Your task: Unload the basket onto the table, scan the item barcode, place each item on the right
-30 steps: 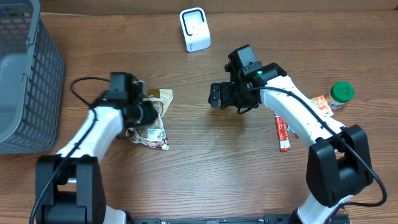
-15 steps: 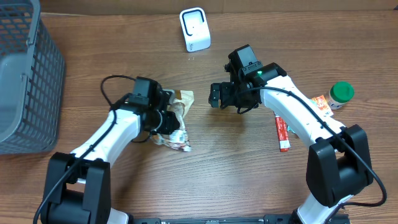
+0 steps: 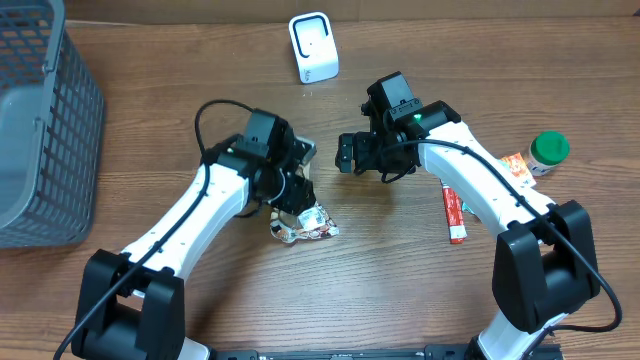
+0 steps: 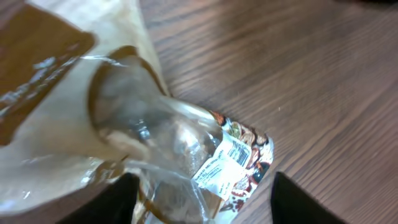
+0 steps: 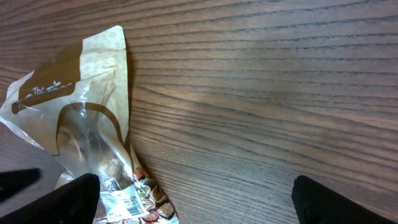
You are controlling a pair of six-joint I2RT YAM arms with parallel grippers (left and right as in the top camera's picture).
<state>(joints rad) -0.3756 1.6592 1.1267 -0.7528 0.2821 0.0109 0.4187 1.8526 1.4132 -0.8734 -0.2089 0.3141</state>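
Observation:
The item is a crumpled tan and clear snack bag lying on the wooden table just below my left gripper. In the left wrist view the bag fills the space between the jaws, its white barcode label facing up. My left gripper stands open, and its right finger is clear of the bag. My right gripper hovers open to the right of the bag with nothing in it. Its wrist view shows the bag and the label at lower left. The white scanner stands at the back.
A grey mesh basket fills the far left. To the right lie a red tube, an orange packet and a green-capped bottle, beside the right arm.
My left arm has carried the bag rightward toward the table's middle, then opened its jaws. The bag now lies lower and further right. The right arm has not moved.

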